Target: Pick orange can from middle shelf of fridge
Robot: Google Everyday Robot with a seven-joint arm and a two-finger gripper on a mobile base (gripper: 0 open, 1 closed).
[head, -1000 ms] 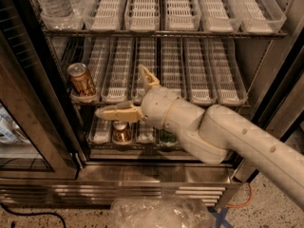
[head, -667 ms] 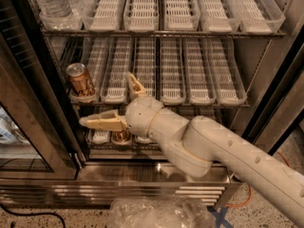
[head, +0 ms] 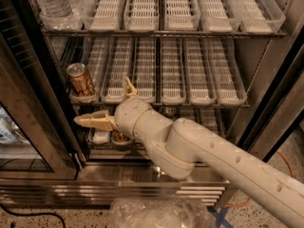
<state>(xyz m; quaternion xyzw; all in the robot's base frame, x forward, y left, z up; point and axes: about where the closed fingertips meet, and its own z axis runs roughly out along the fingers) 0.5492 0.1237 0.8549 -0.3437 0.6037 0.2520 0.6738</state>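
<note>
Pincer point(head: 101, 99) on the beige arm has been swung left and slightly down over the last second. Its lower tan finger point(head: 92, 122) is now placed below the front lip of the left lanes, tip just under and in front of the coppery orange can with the silver pull-tab top point(head: 80, 80). The upper finger point(head: 128, 86) is left pointing up in front of the third lane. Jaws are spread wide and nothing is held. The orange can is stood upright at the front of the leftmost ribbed clear-plastic lane of the wire middle shelf point(head: 209, 70) of the stainless-steel glass-door fridge point(head: 57, 190), untouched and unshifted versus the earlier frames. Earlier the wrist was further right, before the middle lanes. The small can on the bottom rack point(head: 118, 137), then seen clearly, is now mostly covered by the wrist. For the task, lateral approach is judged largely done, but the can is not yet bracketed (pincer looks too low from this view). A lift and an inward reach are likely needed before closing. The shelf lip could be clipped by the lower finger.
</note>
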